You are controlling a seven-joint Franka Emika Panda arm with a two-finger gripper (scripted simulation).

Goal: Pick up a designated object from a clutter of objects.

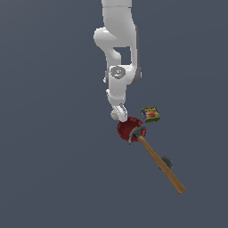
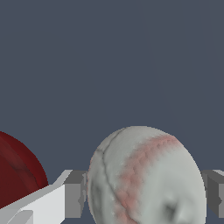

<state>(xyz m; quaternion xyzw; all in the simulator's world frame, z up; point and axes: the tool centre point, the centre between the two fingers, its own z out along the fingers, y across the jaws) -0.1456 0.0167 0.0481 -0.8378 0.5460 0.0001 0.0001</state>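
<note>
The designated object, a white baseball point(image 2: 144, 179) with faint red stitching, fills the space between my two grey fingers point(image 2: 74, 192) in the wrist view, and both pads touch its sides. In the exterior view the baseball point(image 1: 115, 115) sits low, right beside the dark red bowl point(image 1: 127, 129), with my gripper point(image 1: 117, 111) shut on it from above. The bowl's rim point(image 2: 17, 175) shows close to one finger. The rest of the clutter of objects lies on the exterior view's right of the ball.
A wooden-handled hammer point(image 1: 156, 156) rests its head on the bowl, with the handle running towards the exterior view's lower right. A small colourful box point(image 1: 151, 114) lies just beyond the bowl. A tiny grey item point(image 1: 167, 162) sits by the handle.
</note>
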